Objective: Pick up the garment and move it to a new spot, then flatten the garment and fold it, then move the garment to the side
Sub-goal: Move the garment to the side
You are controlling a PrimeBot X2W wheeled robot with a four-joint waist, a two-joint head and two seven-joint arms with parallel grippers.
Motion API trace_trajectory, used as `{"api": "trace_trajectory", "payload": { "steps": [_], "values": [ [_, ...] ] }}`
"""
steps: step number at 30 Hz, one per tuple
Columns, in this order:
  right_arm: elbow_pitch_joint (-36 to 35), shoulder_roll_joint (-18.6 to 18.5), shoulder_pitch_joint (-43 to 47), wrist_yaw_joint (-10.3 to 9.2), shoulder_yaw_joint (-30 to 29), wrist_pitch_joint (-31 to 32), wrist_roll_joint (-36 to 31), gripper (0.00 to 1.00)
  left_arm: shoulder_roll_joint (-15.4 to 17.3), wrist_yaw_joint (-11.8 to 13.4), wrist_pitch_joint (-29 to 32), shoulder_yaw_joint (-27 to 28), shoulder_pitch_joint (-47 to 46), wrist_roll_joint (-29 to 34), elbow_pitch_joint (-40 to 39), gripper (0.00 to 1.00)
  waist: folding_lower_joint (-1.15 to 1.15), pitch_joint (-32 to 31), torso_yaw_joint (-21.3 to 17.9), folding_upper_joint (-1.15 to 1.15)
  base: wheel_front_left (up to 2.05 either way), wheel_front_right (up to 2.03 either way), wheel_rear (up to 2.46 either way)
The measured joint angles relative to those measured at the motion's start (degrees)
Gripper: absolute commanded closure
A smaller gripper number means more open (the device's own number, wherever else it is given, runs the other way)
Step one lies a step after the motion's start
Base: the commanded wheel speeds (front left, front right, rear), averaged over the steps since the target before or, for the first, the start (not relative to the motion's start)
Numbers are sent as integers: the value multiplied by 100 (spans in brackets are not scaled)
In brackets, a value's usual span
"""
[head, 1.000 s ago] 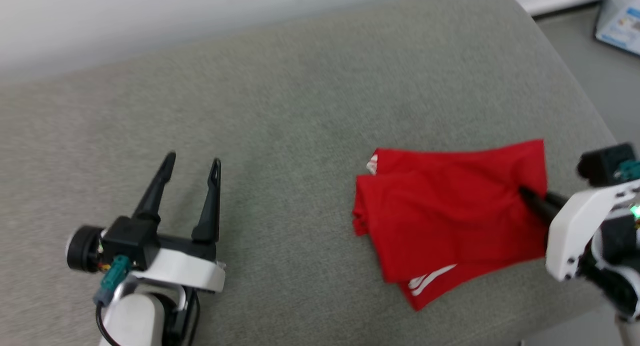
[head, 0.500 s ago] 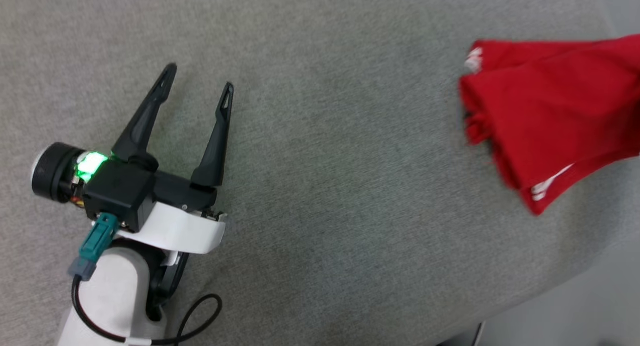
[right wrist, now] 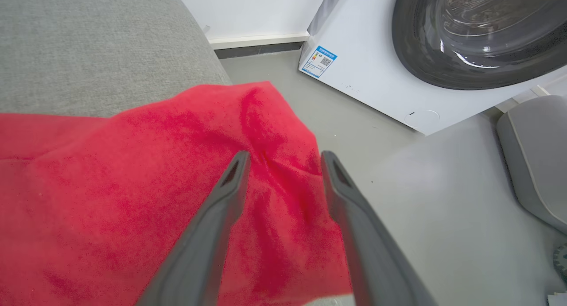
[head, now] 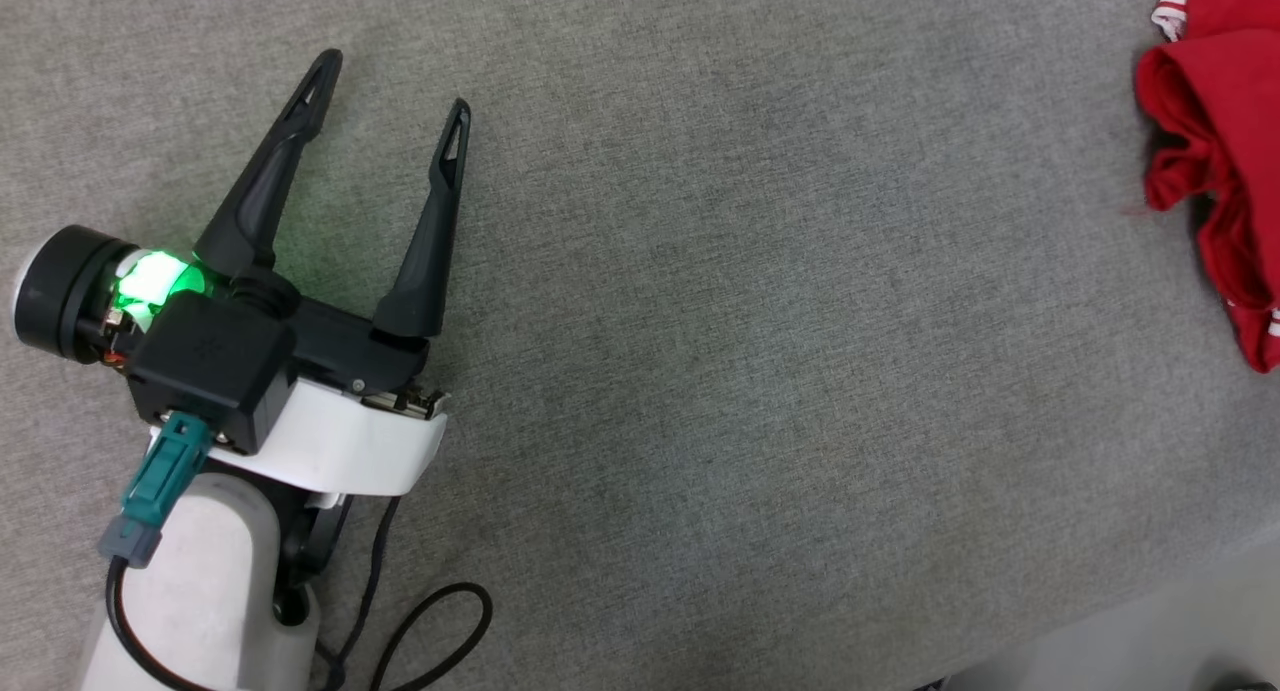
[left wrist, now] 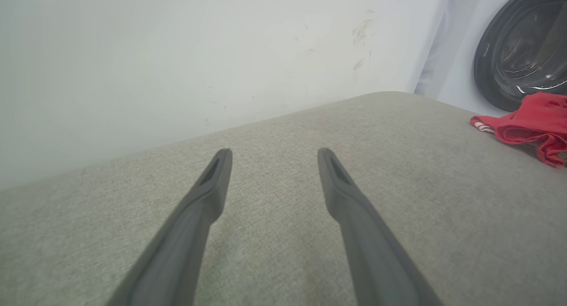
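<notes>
Head view: the left gripper (head: 392,83) sits at 9 o'clock over the grey cushion (head: 750,371), its fingers spread and nothing between them. The red garment (head: 1215,121) lies bunched at 2 o'clock.

Left wrist view: the garment is at 3 o'clock.

Right wrist view: the right gripper (right wrist: 285,157) is parted above the garment's corner. The washing machine (right wrist: 381,75) stands at 1 o'clock; I cannot tell what is in its drum.

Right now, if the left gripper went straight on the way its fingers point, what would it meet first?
Probably the grey cushion, since the left gripper points low across it; failing that, the white wall behind. Depth is unclear. The red garment lies well off that line.
</notes>
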Motion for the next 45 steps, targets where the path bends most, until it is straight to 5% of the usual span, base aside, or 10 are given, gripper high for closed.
{"api": "trace_trajectory", "payload": {
  "steps": [9, 21, 35, 45],
  "values": [
    [805, -113, -137, 0, -772, -1103, -1004, 0, -114, 86, -264, -108, 126, -119, 477, 0, 0, -452, 108, 0, 0, 0, 0],
    [822, -78, 911, -1, -522, -1901, -509, 0, -468, 420, -740, -44, 995, -469, 1414, 0, -2, -1641, 456, 0, 0, 0, 0],
    [-827, 883, 3009, -1, -1, -1980, 233, 0, -779, 688, -1111, 15, 1829, -760, 2158, 0, -3, -3000, 1075, 0, 0, 0, 0],
    [-2951, 2019, 4476, -1, 526, -1362, 199, 0, -810, 766, -1213, 119, 2089, -881, 2579, 0, -2, -3564, 1526, 0, 0, 0, 0]
  ]
}}
